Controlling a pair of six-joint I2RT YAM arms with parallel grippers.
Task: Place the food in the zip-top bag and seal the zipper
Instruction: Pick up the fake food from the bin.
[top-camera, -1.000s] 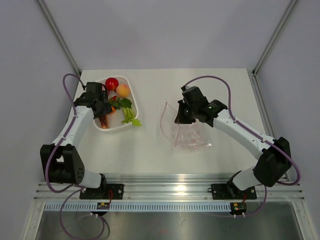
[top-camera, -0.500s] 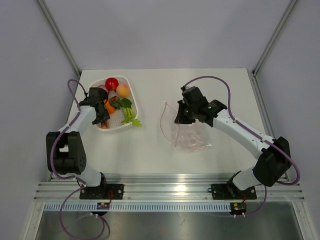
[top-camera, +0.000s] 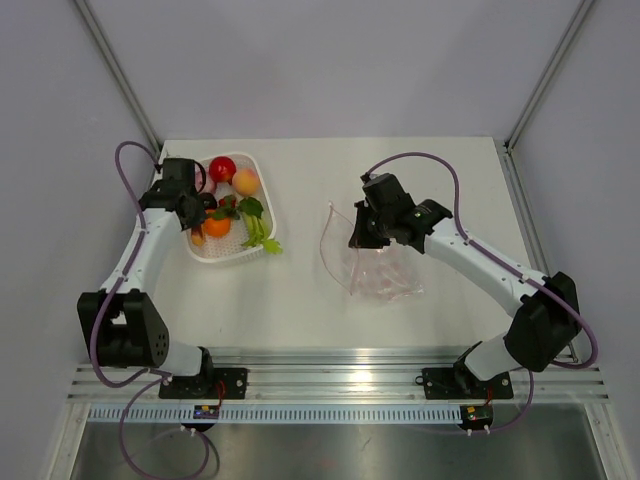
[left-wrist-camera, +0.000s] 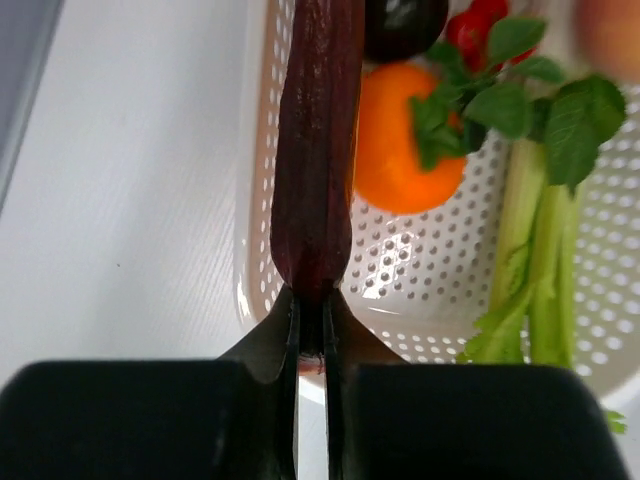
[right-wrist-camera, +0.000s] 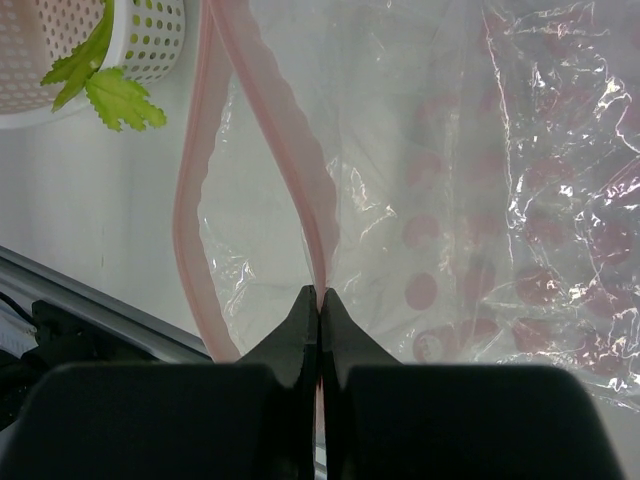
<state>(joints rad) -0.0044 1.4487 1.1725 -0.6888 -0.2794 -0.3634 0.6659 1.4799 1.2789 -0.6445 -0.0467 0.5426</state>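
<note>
Eggplant (left-wrist-camera: 315, 150) sat clenched by its tip in your left gripper (left-wrist-camera: 310, 335), over the left rim of the white basket (left-wrist-camera: 420, 300) in the top view's upper left, beside the orange (left-wrist-camera: 400, 150) and celery (left-wrist-camera: 535, 270). Your right gripper (right-wrist-camera: 318, 315) pinched the zipper (right-wrist-camera: 265, 120) of the zip-top bag (top-camera: 385, 275), center-right on the table (top-camera: 400, 180).

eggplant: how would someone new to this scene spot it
Find the white basket on the left of the table. At its left edge, beside the orange, the left end effector pinches the eggplant. It alone is long, glossy and dark purple.
</note>
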